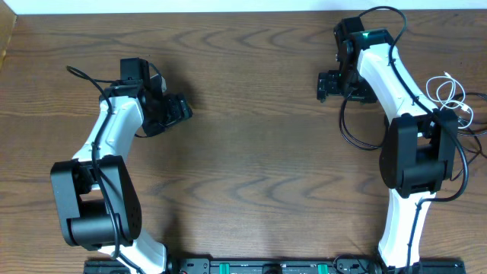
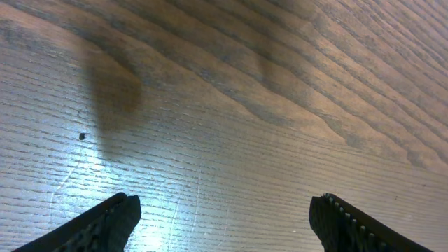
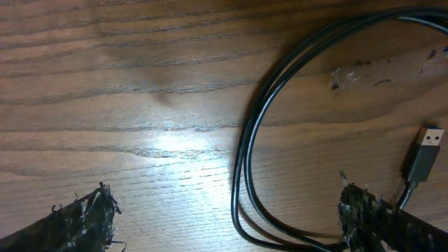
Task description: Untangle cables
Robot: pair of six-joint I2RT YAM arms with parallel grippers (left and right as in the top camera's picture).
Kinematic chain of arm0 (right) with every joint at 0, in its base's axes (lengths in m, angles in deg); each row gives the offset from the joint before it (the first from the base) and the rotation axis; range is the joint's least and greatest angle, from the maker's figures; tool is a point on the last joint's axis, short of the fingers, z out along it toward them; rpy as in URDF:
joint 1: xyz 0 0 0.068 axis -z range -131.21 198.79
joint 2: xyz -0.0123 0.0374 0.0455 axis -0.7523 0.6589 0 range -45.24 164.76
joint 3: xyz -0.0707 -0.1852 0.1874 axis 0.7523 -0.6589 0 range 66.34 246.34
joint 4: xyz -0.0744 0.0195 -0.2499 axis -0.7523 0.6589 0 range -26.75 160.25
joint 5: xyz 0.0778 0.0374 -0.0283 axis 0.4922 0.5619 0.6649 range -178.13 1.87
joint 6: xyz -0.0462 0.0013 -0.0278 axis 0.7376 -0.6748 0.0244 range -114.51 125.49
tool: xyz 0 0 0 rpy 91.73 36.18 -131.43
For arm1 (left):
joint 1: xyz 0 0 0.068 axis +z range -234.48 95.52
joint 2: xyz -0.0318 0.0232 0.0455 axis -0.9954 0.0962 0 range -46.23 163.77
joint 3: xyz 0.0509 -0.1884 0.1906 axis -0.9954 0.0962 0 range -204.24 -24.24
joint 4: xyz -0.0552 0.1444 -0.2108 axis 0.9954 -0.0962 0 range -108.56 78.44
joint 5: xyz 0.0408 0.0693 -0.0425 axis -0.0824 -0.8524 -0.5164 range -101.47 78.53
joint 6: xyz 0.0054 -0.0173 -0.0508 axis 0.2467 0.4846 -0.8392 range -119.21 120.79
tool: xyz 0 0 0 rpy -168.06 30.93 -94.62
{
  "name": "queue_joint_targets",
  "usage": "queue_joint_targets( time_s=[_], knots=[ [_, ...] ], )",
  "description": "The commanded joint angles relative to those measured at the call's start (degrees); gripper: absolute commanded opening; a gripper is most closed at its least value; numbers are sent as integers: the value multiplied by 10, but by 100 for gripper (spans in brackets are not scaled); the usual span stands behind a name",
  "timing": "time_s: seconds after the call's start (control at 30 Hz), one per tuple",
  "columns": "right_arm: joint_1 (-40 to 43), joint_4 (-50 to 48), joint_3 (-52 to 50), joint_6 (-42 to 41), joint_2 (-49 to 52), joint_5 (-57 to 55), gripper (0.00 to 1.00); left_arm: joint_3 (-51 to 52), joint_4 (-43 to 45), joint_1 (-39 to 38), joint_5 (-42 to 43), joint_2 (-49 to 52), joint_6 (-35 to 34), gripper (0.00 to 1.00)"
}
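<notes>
My left tool [image 2: 224, 210] gapes wide over open surface [image 2: 280, 105]; my right tool [image 3: 225, 199], even wider, hangs over the black cable [image 3: 241, 140] near the far edge.

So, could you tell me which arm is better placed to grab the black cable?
Right: the right gripper, open, hangs over the black cable and plug; the left gripper faces only tabletop.

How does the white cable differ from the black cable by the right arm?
The white cable is pale, the black cable dark. The white cable lies in small loops; the black cable sweeps one wide loop. The white cable sits right of the right arm, the black cable left of it. Both lie on the table, unheld.
</notes>
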Motion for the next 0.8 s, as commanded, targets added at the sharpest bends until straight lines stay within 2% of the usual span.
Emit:
queue_joint_targets(
  time_s=[0.0, 0.2, 0.57, 0.77],
  knots=[
    [-2, -1, -3, -3, -16, 3, 99, 4, 0, 0, -6, 3, 1, 83],
    [-9, -1, -3, -3, -87, 3, 99, 4, 0, 0, -6, 3, 1, 83],
    [-12, -18, -3, -1, -303, -47, 99, 4, 0, 0, -6, 3, 1, 83],
    [-13, -18, -3, -1, -354, -54, 99, 4, 0, 0, -6, 3, 1, 83]
  ],
)
